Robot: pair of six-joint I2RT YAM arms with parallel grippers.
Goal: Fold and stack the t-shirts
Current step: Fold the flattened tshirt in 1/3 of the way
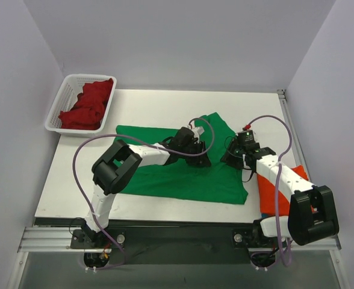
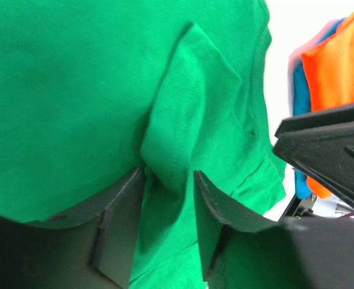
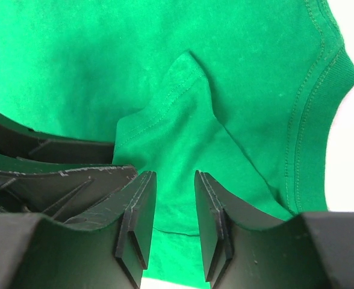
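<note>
Orange cloth t-shirt (image 1: 266, 194) at near-right edge of tabletop (image 1: 153, 108), bright green cloth t-shirt (image 1: 183, 180) spread mid-tabletop, right tool (image 3: 171, 174) part open astride its raised fold, left tool (image 2: 168, 174) released astride a fold, dark red cloth t-shirt (image 1: 90, 102) in far-left white slotted basket (image 1: 55, 124)

Table (image 1: 165, 108) with green t-shirt (image 1: 183, 180), basket (image 1: 58, 107)

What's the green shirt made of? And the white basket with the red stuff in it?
The green t-shirt looks like soft knitted cloth, probably cotton: matte, it wrinkles into folds and shows stitched seams. The white basket looks like hard, smooth plastic, with slots moulded in its walls.
</note>
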